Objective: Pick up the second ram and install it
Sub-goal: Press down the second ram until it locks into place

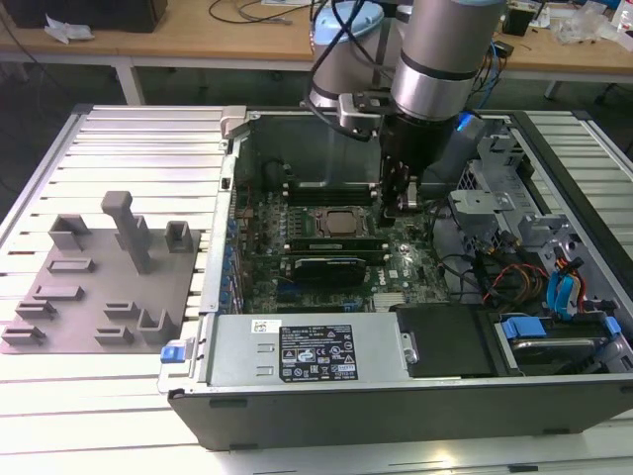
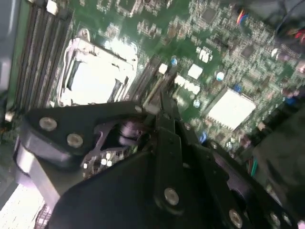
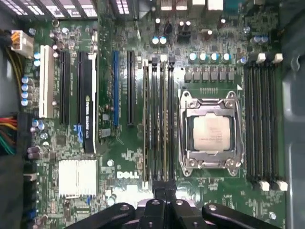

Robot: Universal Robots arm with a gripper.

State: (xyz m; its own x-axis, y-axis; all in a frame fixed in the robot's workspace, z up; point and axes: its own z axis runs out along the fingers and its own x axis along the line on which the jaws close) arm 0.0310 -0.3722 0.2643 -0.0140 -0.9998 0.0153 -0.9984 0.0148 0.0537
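Grey fixture plate [image 1: 99, 297]: on slatted table, at exterior view's left of open computer case [image 1: 415, 396].
Second ram [image 3: 163, 124]: seated in slot just beside processor socket [image 3: 209, 131].
Gripper [image 3: 163, 190]: above ram's end, fingers drawn narrow; grip on it cannot be told.

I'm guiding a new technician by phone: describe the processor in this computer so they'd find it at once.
Look into the open computer case at the green motherboard on its floor. The processor sits between two banks of long black memory slots. It alone is a flat, pale square plate clamped in a shiny metal frame.
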